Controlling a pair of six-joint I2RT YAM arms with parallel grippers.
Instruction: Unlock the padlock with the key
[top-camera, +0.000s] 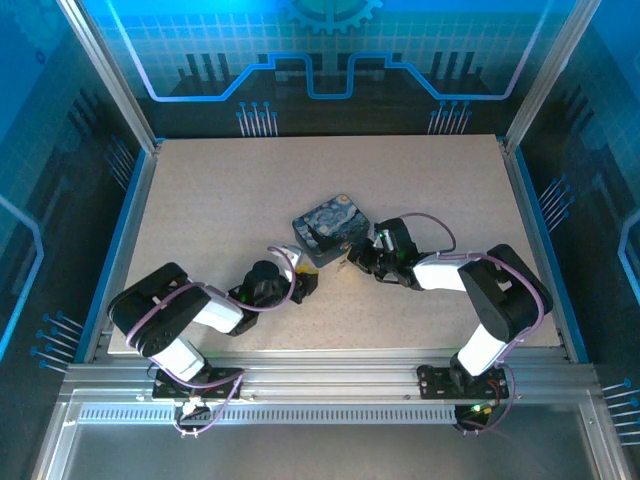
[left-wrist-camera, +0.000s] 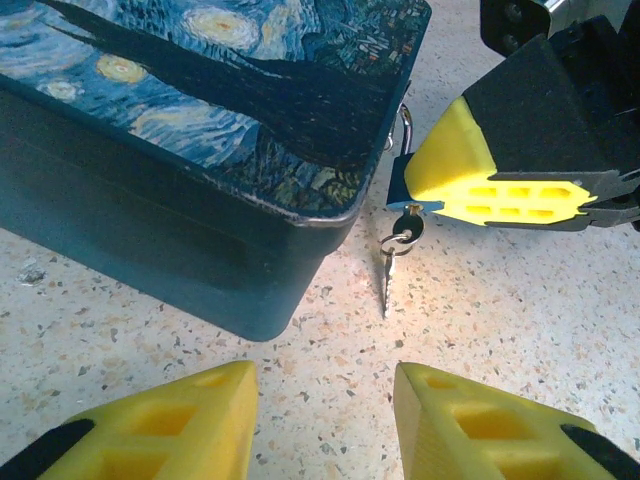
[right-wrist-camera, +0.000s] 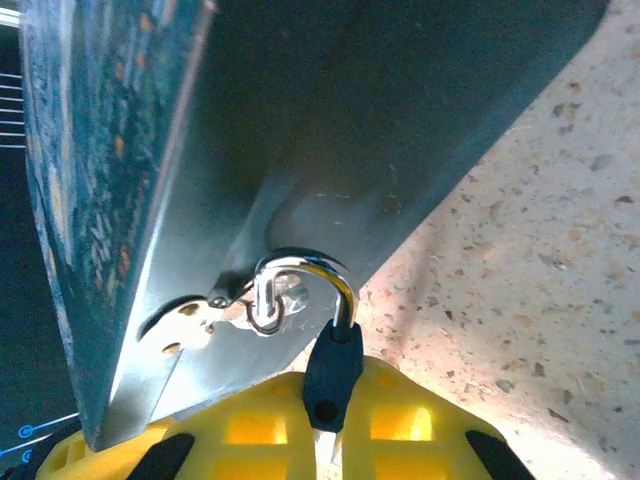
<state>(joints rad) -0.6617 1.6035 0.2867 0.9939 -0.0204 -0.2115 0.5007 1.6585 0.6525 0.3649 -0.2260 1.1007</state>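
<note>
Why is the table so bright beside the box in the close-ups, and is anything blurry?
Left wrist view: a bright patch lies on the table under the dangling key, the box side is shadowed, the near fingers look soft. Right wrist view: the padlock shackle glints against the dark box wall. Top view: walls glow blue; the patch's source is unclear.

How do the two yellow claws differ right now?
The left gripper has its jaws apart, holding nothing, short of the painted box. The right gripper has its jaws shut on the padlock hanging at the box's latch. Both have yellow fingers.
</note>
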